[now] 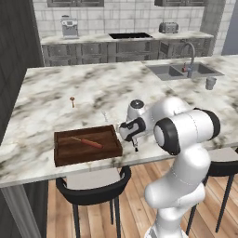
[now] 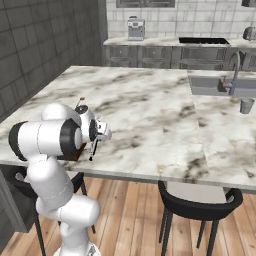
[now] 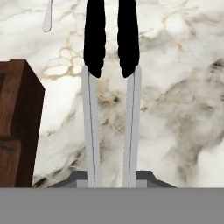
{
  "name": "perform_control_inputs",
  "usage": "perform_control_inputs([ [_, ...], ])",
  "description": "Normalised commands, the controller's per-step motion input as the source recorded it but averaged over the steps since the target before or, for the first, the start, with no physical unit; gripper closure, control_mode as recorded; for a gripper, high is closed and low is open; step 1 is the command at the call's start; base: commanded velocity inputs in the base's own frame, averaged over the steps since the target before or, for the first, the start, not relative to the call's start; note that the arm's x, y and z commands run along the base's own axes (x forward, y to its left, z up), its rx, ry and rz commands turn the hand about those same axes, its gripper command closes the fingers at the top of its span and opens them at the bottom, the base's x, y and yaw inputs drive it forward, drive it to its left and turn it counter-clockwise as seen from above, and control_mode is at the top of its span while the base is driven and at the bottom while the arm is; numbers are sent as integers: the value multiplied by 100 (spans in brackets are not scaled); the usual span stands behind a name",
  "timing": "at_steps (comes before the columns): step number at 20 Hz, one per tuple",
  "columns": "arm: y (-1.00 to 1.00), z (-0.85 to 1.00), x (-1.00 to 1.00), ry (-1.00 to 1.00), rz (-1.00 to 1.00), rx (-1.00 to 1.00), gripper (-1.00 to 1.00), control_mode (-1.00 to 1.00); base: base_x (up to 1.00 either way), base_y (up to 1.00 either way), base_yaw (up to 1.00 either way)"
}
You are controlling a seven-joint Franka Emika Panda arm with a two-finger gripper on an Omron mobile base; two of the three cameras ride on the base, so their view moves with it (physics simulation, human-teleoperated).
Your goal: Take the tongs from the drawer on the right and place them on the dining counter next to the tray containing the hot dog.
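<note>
— Two arms of the tongs (image 3: 111, 87): where are they sitting?
— Pinched in the narrow end effector (image 3: 112, 175), hanging above the tabletop (image 1: 116, 88), just right of the tray (image 1: 86, 146) carrying the hot dog (image 1: 88, 142).

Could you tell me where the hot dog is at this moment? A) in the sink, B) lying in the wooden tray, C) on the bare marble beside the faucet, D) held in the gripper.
B: the hot dog lies inside the tray on the dining counter, while the gripper beside the tray holds the tongs.
</note>
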Motion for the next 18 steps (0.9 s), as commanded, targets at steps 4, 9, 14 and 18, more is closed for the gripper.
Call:
perform_control_inputs([
  [4,0,-31,26,0,0,1,100,-100,0,0,0],
  [9,3,-40,23,0,0,1,100,-100,0,0,0],
  [14,14,-37,23,0,0,0,100,-100,0,0,0],
  [18,20,-30,11,0,-1,0,100,-100,0,0,0],
])
